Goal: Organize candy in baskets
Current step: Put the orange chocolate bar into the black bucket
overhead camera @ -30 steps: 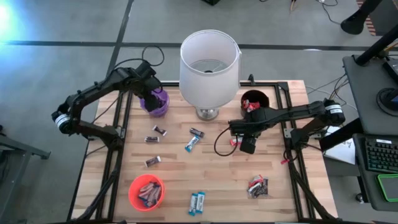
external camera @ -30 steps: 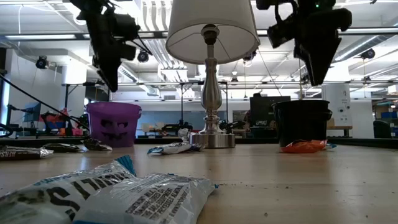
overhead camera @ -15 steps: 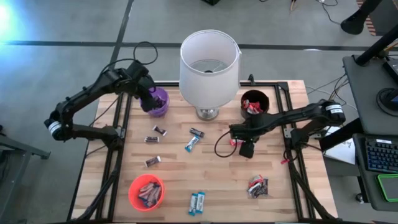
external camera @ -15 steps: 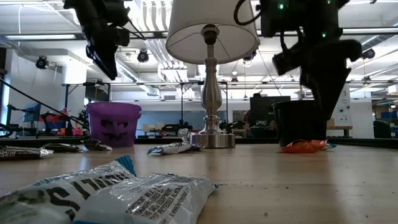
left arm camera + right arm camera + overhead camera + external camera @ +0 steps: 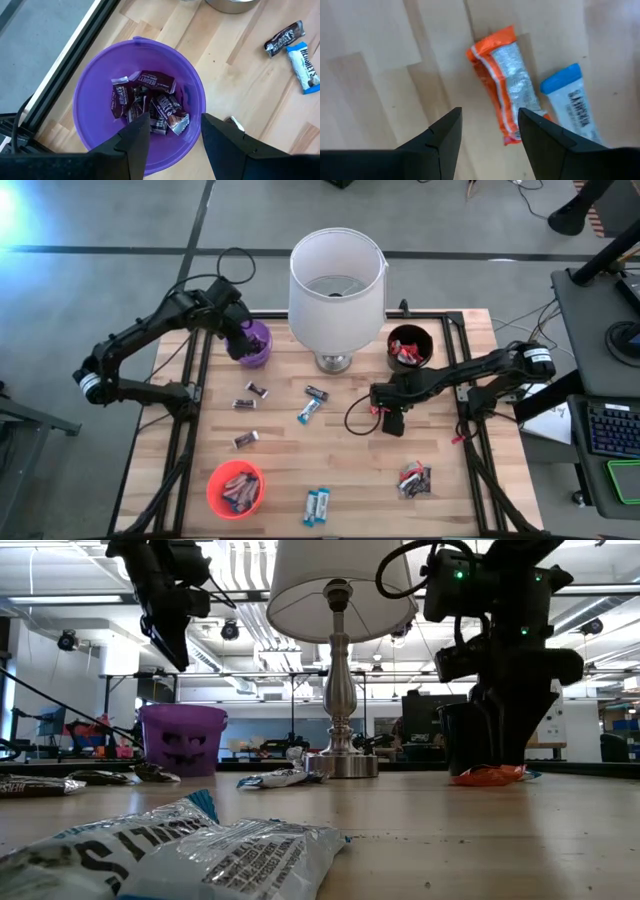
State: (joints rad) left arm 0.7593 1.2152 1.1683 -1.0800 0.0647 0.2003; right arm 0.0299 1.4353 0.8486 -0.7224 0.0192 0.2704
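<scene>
on the wooden table (image 5: 340, 470), the open right tool (image 5: 487, 132) hovers just beside an orange-wrapped candy (image 5: 507, 82).

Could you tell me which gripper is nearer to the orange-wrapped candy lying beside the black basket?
The right. The right gripper hangs open just above the orange-wrapped candy, while the left gripper hovers open over the purple basket across the table.

Two dark jointed arms trail looping black cables

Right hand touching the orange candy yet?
Apart. The right wrist view shows bare wood between the right hand fingers and the orange candy, which lies just ahead.
</scene>
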